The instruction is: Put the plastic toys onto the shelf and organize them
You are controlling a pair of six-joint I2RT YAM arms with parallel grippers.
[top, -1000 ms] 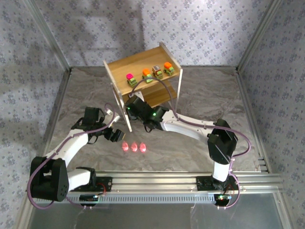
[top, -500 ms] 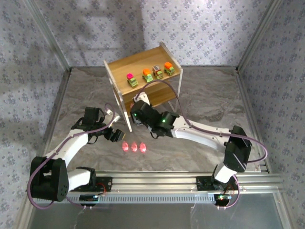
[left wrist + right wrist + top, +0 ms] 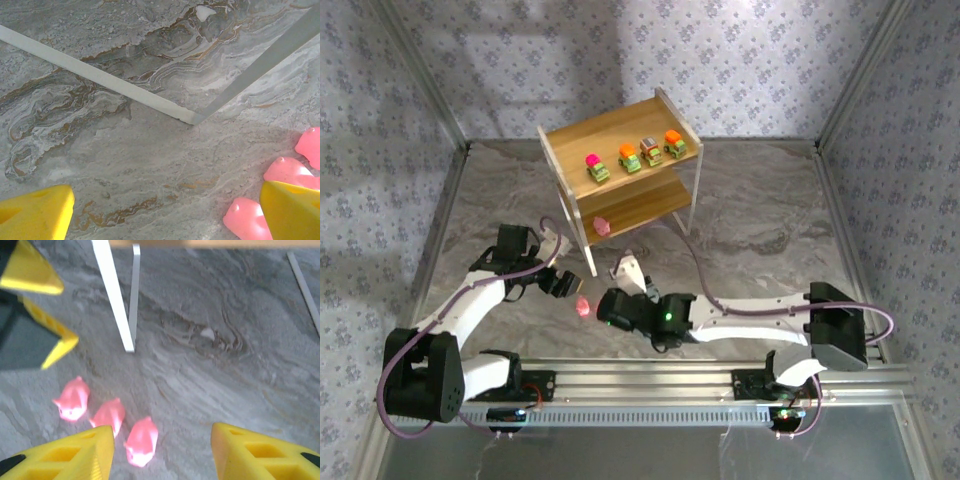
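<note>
While fingers [image 3: 65,455] gape, right arm [image 3: 750,308] draws back from the shelf.

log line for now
cars: top tier | pink figure: lower tier | three figures: table | right gripper: open over them | left gripper: open

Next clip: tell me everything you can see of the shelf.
The shelf is a light wooden two-tier unit on thin white legs, standing upright toward the far middle of the grey marbled table. Its top board carries four little cars in a row; its lower board holds one pink figure.
</note>
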